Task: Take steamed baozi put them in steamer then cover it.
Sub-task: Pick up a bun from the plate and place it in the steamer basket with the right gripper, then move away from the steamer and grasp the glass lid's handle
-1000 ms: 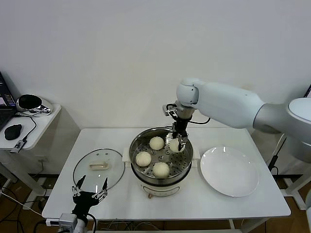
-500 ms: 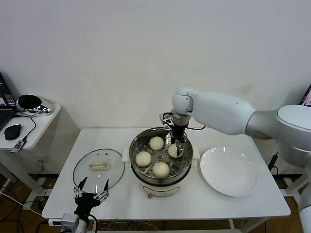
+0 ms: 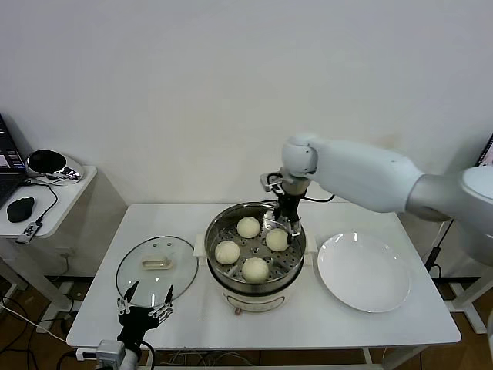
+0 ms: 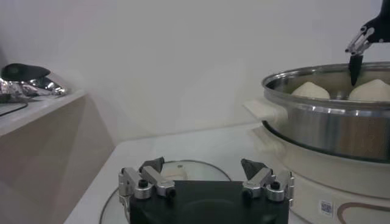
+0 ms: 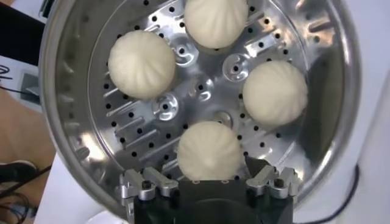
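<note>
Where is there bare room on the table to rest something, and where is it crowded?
The flat white plate is bare, and so is the tabletop strip in front of it. The round steel steamer pot is crowded: four cream-white buns fill its tray, with the right pincer open above them. The clear glass lid fills the left side, behind the open left pincer.

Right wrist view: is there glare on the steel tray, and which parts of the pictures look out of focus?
Right wrist view: the steamer tray shows bright glare patches between the buns, which stay sharp; the end effector at the edge is soft. Left wrist view: the glass lid close by is blurred. Head view: even light, soft shadows on the table.
</note>
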Robot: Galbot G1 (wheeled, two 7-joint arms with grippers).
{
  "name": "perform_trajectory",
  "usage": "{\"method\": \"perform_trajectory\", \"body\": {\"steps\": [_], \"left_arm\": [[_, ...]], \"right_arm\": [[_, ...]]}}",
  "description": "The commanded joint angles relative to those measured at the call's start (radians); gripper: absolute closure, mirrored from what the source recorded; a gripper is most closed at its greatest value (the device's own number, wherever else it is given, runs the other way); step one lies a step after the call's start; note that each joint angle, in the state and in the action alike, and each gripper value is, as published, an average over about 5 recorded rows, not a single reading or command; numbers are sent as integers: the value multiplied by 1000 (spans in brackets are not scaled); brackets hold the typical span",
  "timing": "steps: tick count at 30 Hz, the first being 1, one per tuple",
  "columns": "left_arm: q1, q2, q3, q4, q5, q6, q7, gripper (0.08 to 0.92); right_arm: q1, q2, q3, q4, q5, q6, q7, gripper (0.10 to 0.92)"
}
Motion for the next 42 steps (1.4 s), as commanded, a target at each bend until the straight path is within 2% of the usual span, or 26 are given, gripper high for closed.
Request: {"method": "perform_trajectory", "body": {"steps": [1,11,14,18,21,25,34,38,42], "left_arm": [[-5,-2,0,23,-24,-2,-2,177],[-14,-3,24,35,-94,13,-21,177],[-12,-5,37,43,-113,10,-35,177],[-17,-7,45,20,-180,8,-57,177],[-30,-8,40,-4,-208,12,-71,177],[-46,0,31,-15,-201,10,-77,177],[-93,32,2,30,-61,-18,-78,177],[-120,65,-8,73,98,-59,-87,177],[-159,96,2,139,422,-99,-120,177]], "right_arm": [[-60,-299,353,219,51,12,156,203],[-412,-611,872,420,267,90,703,203],[-633,-662,1057,472,331,121,833,203],[-938,-670,1304,514,347,204,980,203],[-1195,-602,1559,550,335,230,1038,203],[-1465,-430,1818,598,341,257,1112,203],[-1857,-108,2059,617,402,407,1166,203],[-1941,-32,2087,597,450,431,1169,203],[-1965,19,2100,595,445,430,1173,203]]}}
